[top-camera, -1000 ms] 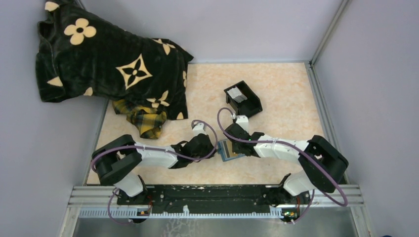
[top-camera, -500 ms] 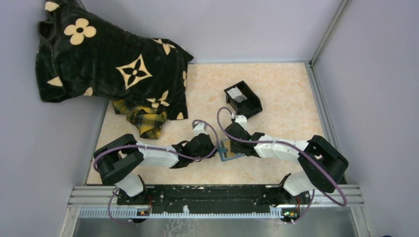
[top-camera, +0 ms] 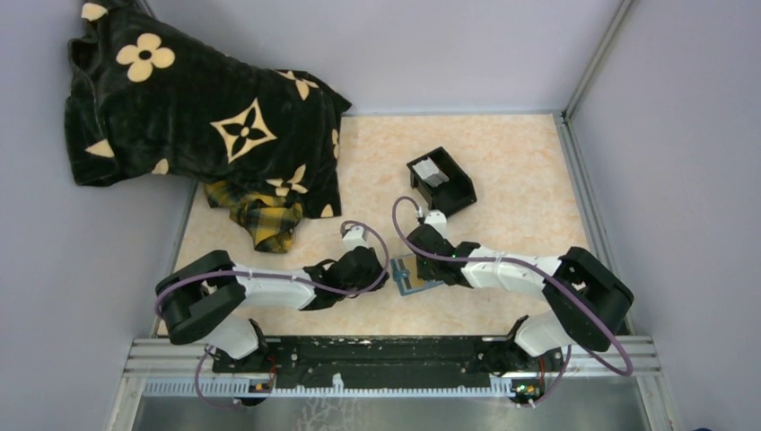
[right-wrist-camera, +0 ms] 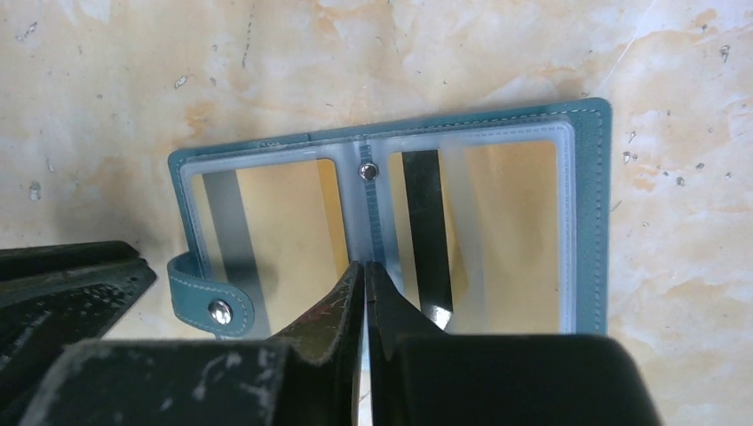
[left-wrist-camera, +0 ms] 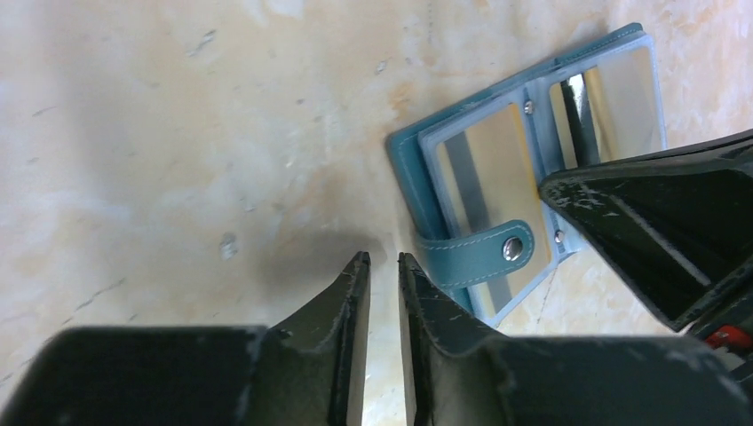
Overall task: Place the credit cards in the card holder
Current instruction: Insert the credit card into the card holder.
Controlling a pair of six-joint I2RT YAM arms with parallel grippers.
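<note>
Two arms reach in from the near edge of the marbled tan surface (top-camera: 502, 162) and meet at its middle. A black flower-patterned blanket (top-camera: 197, 117) is heaped over the far-left corner, with a yellow plaid cloth (top-camera: 260, 220) poking out beneath it. Next in size is the black box (top-camera: 441, 180), set further out than the arms' meeting point; several pale, overlapping credit cards show inside it, and I cannot tell whether more are there. The card holder (right-wrist-camera: 497, 222) lies spread open and flat between the two arms, with its long axis across the right wrist view and its spine pointing straight away from that camera. Its clear pockets show tan-gold with a dark stripe. The right claw (right-wrist-camera: 365, 266) is closed, grips nothing, and has its tips on or just above the spine. The left claw (left-wrist-camera: 382, 260) is all but closed on nothing, just beside the snap strap (left-wrist-camera: 484, 253) at the holder's edge. The relation that matters for the coming move is that the cards lie beyond the holder, off the right claw's far side, so the right arm is nearer — it would have to lift off the spine, open and reach out to the box.
</note>
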